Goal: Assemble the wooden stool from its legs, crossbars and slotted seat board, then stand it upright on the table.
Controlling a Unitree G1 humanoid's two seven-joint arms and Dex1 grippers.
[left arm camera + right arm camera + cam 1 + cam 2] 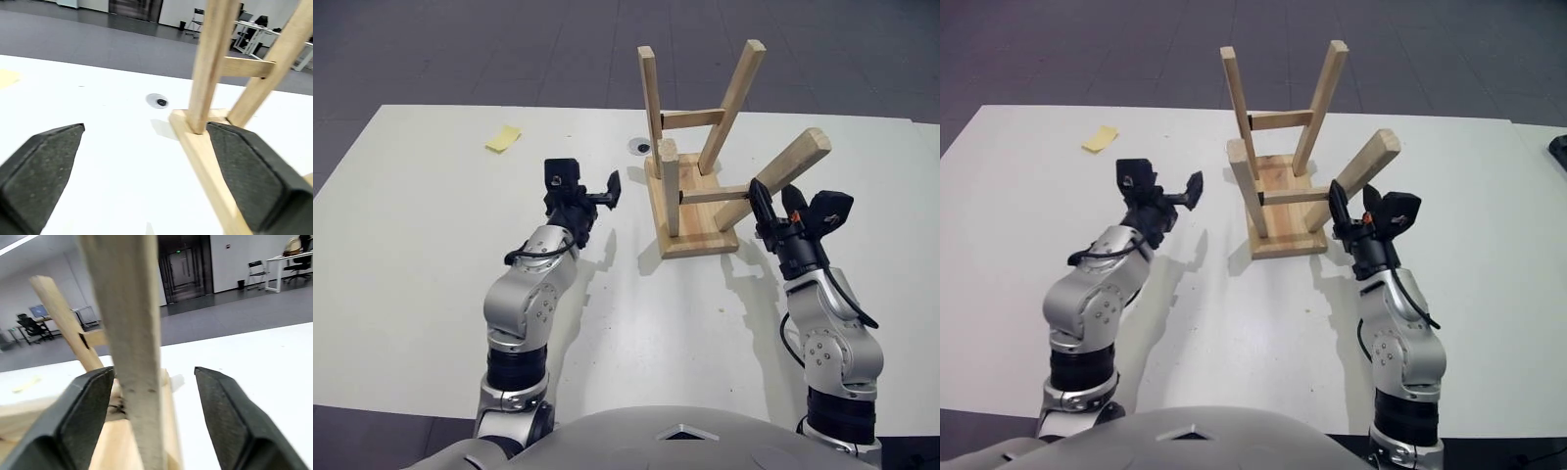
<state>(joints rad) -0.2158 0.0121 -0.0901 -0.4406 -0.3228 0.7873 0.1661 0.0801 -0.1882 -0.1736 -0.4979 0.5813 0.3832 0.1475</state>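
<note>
Left eye view: a pale wooden stool point(690, 186) sits upside down on the white table point(431, 255), its slotted seat board point(705, 240) flat on the tabletop and its four legs pointing up.
Odd leg: the near right leg point(783, 171) leans well outward, while the other three lean out less (its crossbar point(713, 194) reaches it, though I can't make out the joint).
Right gripper point(154, 377): spread wide with a finger on each side of the leaning leg; one pad is close against the wood and nothing is clamped.
Left gripper point(589, 186): also wide open and empty, just beside the seat board's left edge.
Step in hand: seating that last leg, I'd say.
Next move: it likely calls for backing both open grippers away from the stool; turning the stool over comes after.
</note>
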